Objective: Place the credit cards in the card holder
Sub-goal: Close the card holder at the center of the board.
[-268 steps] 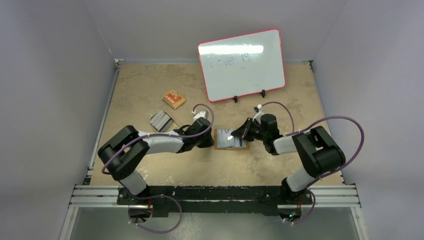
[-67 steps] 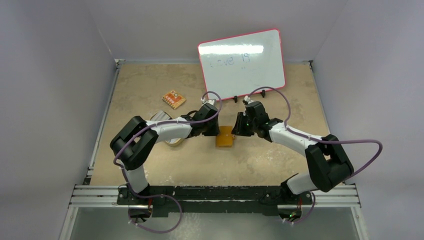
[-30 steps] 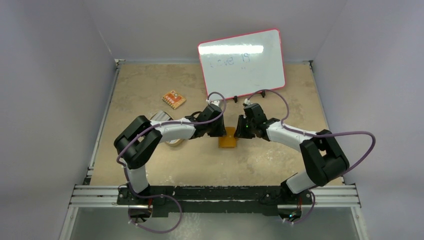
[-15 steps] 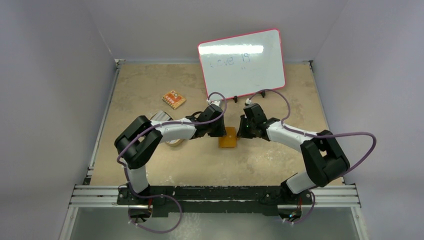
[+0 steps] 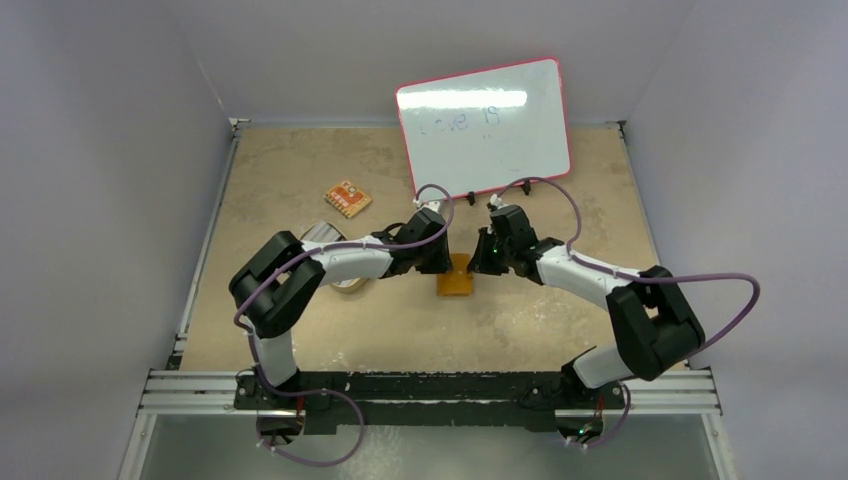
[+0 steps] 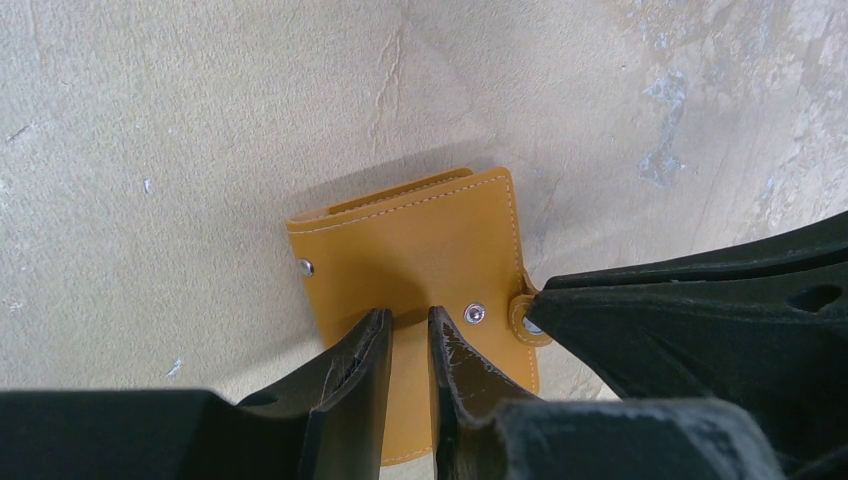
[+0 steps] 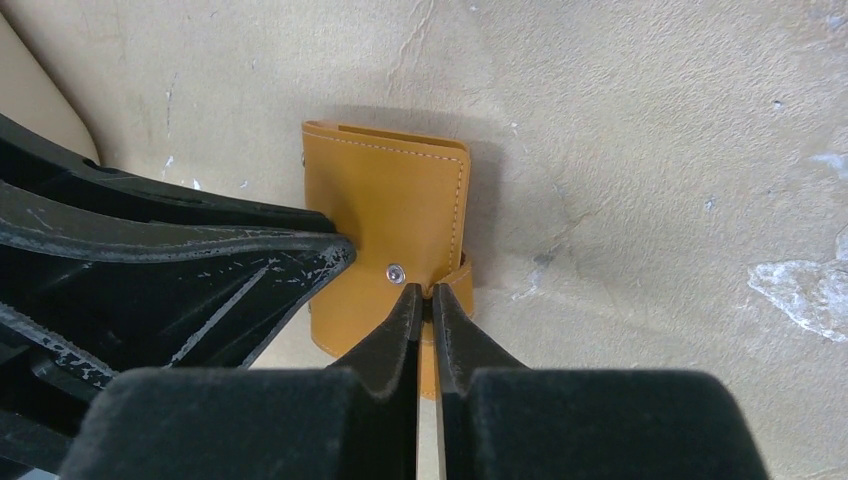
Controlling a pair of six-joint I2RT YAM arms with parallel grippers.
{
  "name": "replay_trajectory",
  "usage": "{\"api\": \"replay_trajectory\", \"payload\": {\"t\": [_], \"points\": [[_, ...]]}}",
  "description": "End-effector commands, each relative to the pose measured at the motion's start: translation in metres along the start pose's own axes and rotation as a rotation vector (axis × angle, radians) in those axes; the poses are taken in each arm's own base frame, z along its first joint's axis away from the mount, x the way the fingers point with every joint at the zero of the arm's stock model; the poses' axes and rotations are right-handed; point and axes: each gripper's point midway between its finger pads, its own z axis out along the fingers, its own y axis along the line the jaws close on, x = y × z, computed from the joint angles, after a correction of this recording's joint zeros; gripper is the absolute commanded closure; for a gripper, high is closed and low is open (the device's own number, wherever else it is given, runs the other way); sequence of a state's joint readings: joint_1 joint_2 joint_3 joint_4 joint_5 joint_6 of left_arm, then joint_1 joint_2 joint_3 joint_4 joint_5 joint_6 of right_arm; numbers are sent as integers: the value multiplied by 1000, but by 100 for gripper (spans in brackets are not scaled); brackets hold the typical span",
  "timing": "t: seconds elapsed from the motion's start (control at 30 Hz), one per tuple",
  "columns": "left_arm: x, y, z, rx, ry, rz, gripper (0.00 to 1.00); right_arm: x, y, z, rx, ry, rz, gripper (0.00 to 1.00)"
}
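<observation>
The holder (image 5: 455, 276) lies closed mid-table. The left gripper (image 6: 408, 325), at its 10 o'clock, presses it with jaws slightly parted. The right gripper (image 7: 427, 295), at 2 o'clock, seemingly pinches the tab (image 7: 461, 290), which could slip from so thin a hold.

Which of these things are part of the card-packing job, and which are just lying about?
Part of the job: orange card holder, folded shut; grey credit cards, half hidden behind the left arm; left tool over the holder; right tool pinching its snap strap.
Just lying about: orange patterned flat piece; tan oval dish; whiteboard propped at the back.
</observation>
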State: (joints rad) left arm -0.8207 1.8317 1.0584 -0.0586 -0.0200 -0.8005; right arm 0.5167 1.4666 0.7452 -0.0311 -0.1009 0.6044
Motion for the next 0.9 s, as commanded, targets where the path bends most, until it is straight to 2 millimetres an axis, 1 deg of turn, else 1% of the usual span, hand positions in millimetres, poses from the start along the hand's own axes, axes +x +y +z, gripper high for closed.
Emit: {"api": "replay_trajectory", "payload": {"t": [0.0, 0.13, 0.23, 0.33, 0.6, 0.73, 0.77, 0.83, 0.87], "points": [[16, 35, 12, -129, 29, 27, 80, -14, 17, -7, -71, -54, 6, 96], [15, 32, 11, -109, 22, 4, 80, -13, 21, -5, -97, -42, -4, 94], [15, 23, 10, -64, 19, -26, 80, -15, 24, 2, -115, -53, -6, 92], [17, 23, 10, -56, 21, -40, 80, -5, 26, 6, -141, -12, 8, 89], [17, 21, 9, -47, 22, -52, 80, 1, 25, 13, -146, 18, 14, 81], [15, 18, 7, -41, 17, -56, 80, -3, 20, 5, -101, 7, 10, 80], [16, 17, 6, -34, 21, -60, 80, -6, 16, 4, -74, -4, 0, 79], [13, 12, 4, -17, 15, -72, 80, -16, 10, 1, -21, -30, -11, 76], [10, 8, 1, -3, 9, -76, 80, -17, 7, -2, 1, -33, -15, 75]]}}
